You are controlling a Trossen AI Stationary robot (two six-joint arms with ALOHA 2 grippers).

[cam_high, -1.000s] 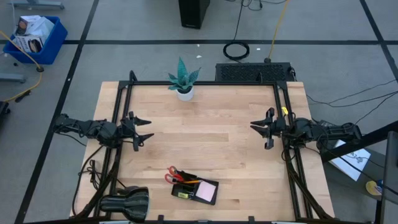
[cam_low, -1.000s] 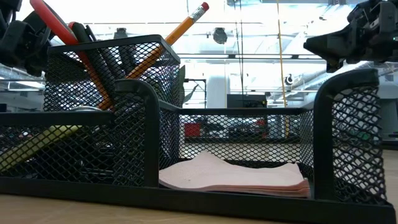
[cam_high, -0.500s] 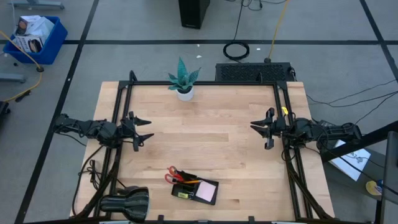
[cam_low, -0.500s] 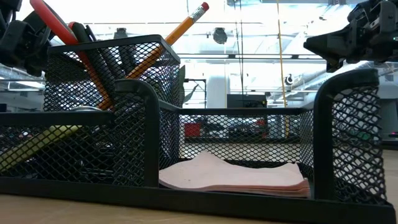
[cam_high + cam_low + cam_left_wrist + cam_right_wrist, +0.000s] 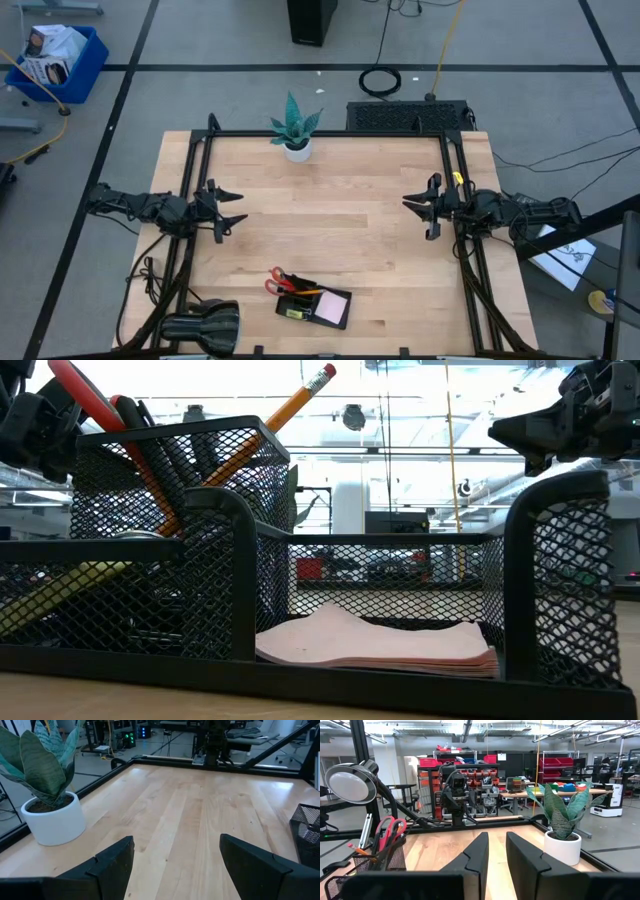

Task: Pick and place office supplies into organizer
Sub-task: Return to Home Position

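Note:
The black mesh organizer (image 5: 313,303) stands near the table's near edge. Red-handled scissors (image 5: 274,281), dark pens and an orange pencil (image 5: 290,405) stand tilted in its tall cup. The pale pink note pad (image 5: 380,645) lies flat in the low compartment, and a yellow piece (image 5: 293,313) lies in the small one. My left gripper (image 5: 242,206) hovers open over the table's left side, empty. My right gripper (image 5: 408,206) hovers over the right side, its fingers (image 5: 477,852) a narrow gap apart, also empty. Both are well far of the organizer.
A potted teal plant (image 5: 295,130) stands at the far edge, left of centre. A black lamp (image 5: 200,325) lies at the near left corner beside the organizer. A black frame rail (image 5: 325,134) borders the table. Bare wood lies between the two grippers.

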